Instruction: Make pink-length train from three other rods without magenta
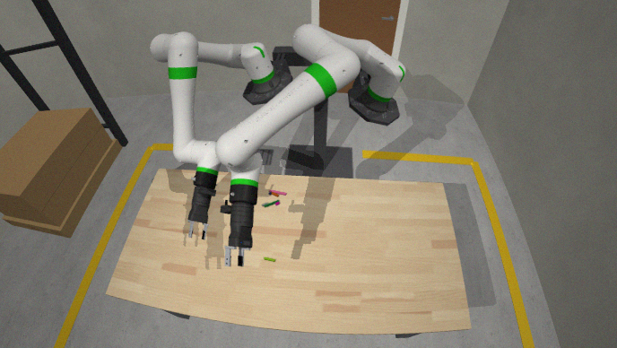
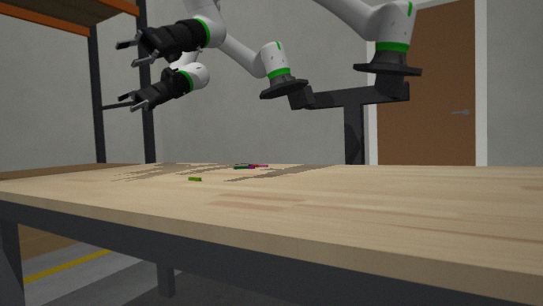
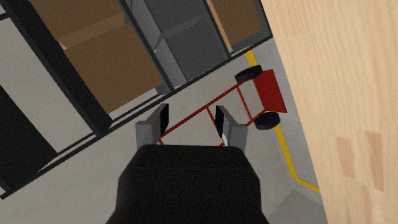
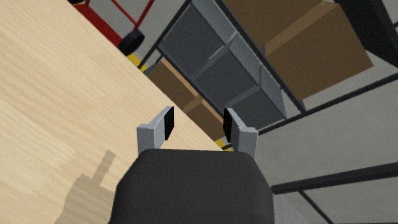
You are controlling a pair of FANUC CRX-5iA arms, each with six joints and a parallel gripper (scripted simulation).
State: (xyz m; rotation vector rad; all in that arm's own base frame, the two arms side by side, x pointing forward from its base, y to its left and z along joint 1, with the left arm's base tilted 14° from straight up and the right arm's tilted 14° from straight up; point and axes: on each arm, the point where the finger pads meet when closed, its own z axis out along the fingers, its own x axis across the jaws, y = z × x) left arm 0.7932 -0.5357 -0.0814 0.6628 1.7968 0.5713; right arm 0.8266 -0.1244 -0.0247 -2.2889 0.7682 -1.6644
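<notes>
A lime rod (image 1: 269, 259) (image 2: 194, 179) lies alone nearer the table's front. Farther back, a green rod (image 1: 269, 204) (image 2: 241, 168) lies slanted with a magenta rod (image 1: 277, 204) (image 2: 252, 167) at its end. Behind them a pink rod (image 1: 279, 193) (image 2: 263, 166) lies close to an orange rod (image 1: 274, 195). A small dark piece lies by their left end, its colour unclear. My left gripper (image 1: 234, 265) (image 2: 126, 54) (image 3: 192, 114) is open and empty, high above the table. My right gripper (image 1: 197, 237) (image 2: 125, 104) (image 4: 198, 117) is open and empty, also raised, lower than the left.
The wooden table (image 1: 381, 251) (image 2: 355, 197) carries the rods. The two grippers hang side by side, and the left arm crosses in front of the right. Cardboard boxes (image 1: 49, 157) and a dark shelf frame (image 1: 81, 67) stand beyond the table's left side.
</notes>
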